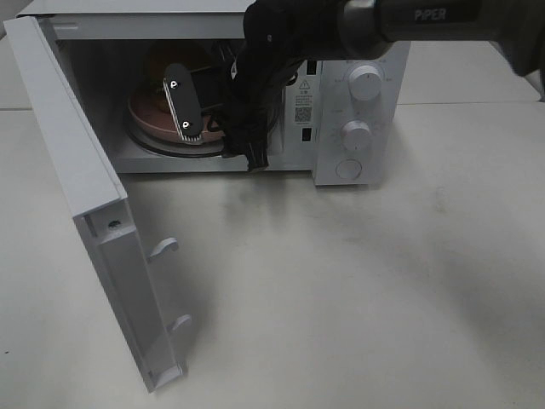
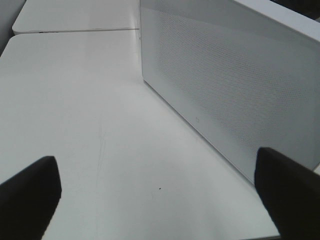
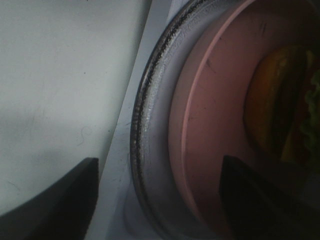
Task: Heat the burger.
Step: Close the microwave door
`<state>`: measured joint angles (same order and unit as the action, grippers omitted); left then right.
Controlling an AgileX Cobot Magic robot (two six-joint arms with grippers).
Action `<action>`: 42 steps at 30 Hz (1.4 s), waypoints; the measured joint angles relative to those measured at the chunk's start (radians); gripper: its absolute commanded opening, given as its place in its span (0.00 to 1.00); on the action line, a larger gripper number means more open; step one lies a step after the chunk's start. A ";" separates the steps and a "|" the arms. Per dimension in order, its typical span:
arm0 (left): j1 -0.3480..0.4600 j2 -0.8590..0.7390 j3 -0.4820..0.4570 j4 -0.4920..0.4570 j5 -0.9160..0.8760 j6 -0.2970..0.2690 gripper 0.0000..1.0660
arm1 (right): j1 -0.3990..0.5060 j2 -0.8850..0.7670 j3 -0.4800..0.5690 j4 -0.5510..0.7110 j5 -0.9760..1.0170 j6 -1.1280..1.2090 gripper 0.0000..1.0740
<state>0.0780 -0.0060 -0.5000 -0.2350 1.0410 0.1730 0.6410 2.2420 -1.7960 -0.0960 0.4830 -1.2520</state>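
Observation:
The burger [image 3: 280, 115] lies on a round salmon-pink dish [image 3: 215, 115], which rests on the glass turntable [image 3: 155, 100] inside the open microwave [image 1: 375, 162]. My right gripper [image 1: 217, 123] reaches into the cavity over the dish [image 1: 152, 119]. In the right wrist view my right gripper [image 3: 157, 200] stands open, its jaws wide apart on either side of the dish's rim and holding nothing. In the exterior view the arm hides most of the burger. My left gripper [image 2: 160, 200] is open and empty above the table, beside a white dotted panel [image 2: 225, 85] of the microwave.
The microwave door [image 1: 77, 170] swings out wide to the front left, with two latch hooks [image 1: 166, 247] on its edge. Two knobs [image 1: 366, 83] and a round button [image 1: 349, 169] sit on the control panel. White tabletop [image 1: 341, 298] spreads in front.

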 measured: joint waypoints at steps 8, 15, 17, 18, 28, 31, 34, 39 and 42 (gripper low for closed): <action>0.000 0.000 0.000 0.000 0.000 0.000 0.94 | 0.000 -0.127 0.172 -0.002 -0.062 0.060 0.75; 0.000 0.000 0.000 0.000 0.000 0.000 0.94 | 0.000 -0.234 0.346 -0.030 -0.098 0.103 0.74; 0.000 0.000 0.000 0.000 0.000 0.000 0.94 | 0.000 -0.266 0.392 -0.033 -0.107 0.113 0.73; 0.000 0.000 0.000 0.000 0.000 0.000 0.94 | 0.000 -0.284 0.416 -0.033 -0.116 0.123 0.73; 0.000 0.000 0.000 0.000 0.000 0.000 0.94 | 0.000 -0.454 0.613 -0.034 -0.161 0.261 0.77; 0.000 0.000 0.000 0.000 0.000 0.000 0.94 | 0.000 -0.504 0.660 -0.034 -0.167 0.333 0.77; 0.000 0.000 0.000 0.000 0.000 0.000 0.94 | 0.000 -0.563 0.705 -0.034 -0.168 0.401 0.76; 0.000 0.000 0.000 0.000 0.000 0.000 0.94 | 0.000 -0.661 0.773 -0.034 -0.150 0.534 0.75; 0.000 0.000 0.000 0.000 0.000 0.000 0.94 | 0.000 -0.722 0.809 -0.034 -0.107 0.616 0.74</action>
<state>0.0780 -0.0060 -0.5000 -0.2350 1.0410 0.1730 0.6410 1.5200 -0.9870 -0.1300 0.3760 -0.6360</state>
